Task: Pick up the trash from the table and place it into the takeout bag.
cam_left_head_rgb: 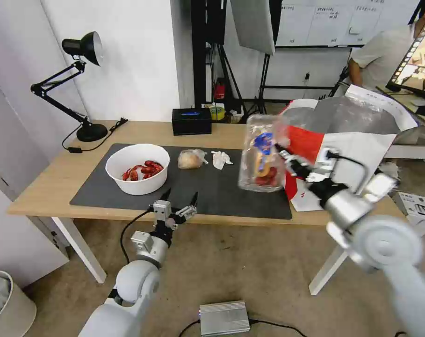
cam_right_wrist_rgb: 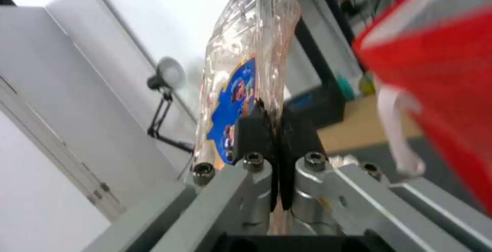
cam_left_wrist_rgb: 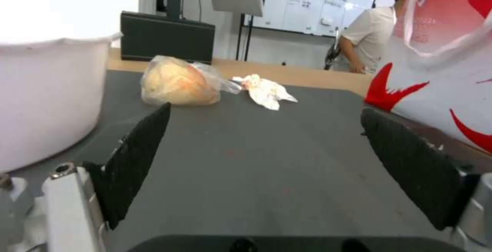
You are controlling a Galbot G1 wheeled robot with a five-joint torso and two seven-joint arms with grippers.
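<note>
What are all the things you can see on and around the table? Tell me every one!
bowl: 1, white with red crayfish, mat's left end
small bag: 1, clear with tan lump, mid-mat
tissue: 1, white, beside small bag
clamshell: 1, clear, lifted above mat
takeout bag: 1, white-red, table's right end
mat: 1, dark grey, on table
table: 1, light wood
tissue box: 1, black, back edge
lamp: 1, black, back-left corner
left gripper: open, mat's front edge
right gripper: pinching clamshell
</note>
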